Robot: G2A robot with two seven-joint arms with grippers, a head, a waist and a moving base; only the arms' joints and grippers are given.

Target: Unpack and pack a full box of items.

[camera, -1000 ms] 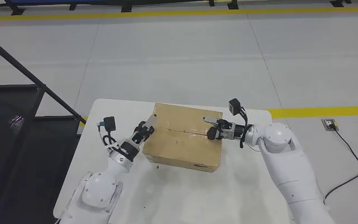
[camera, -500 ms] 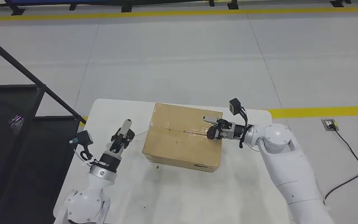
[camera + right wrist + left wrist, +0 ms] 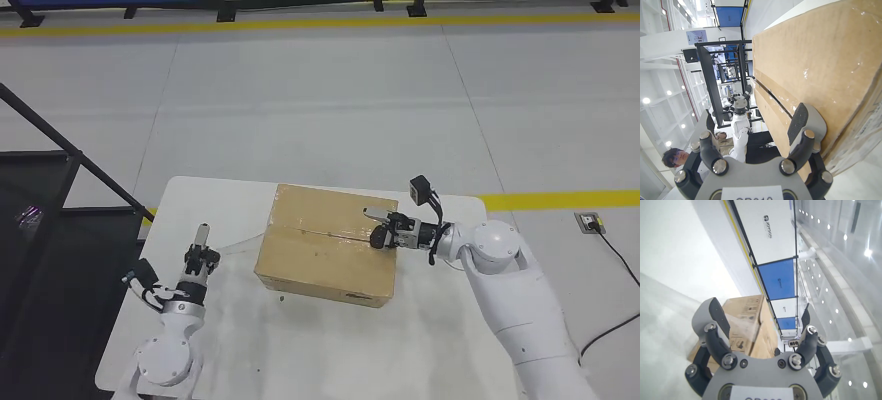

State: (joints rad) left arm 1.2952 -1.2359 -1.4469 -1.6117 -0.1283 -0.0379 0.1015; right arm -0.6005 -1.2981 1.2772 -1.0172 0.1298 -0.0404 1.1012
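Jaws: left gripper [image 3: 761,309] spread wide, nothing between the fingers. Right gripper [image 3: 754,114] also open and holding nothing, one finger [image 3: 800,121] lying over the box top just beside the taped centre seam; can't tell if it touches.

Cardboard box [image 3: 320,245] sits closed at the middle of the white table [image 3: 420,330]. Right gripper at the box's right end. Left gripper over the table left of the box, apart from it, pointing away from the robot.

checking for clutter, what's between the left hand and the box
What looks like a clear tape strip stretches from the box towards the left hand, over bare table; the left wrist view shows it best.
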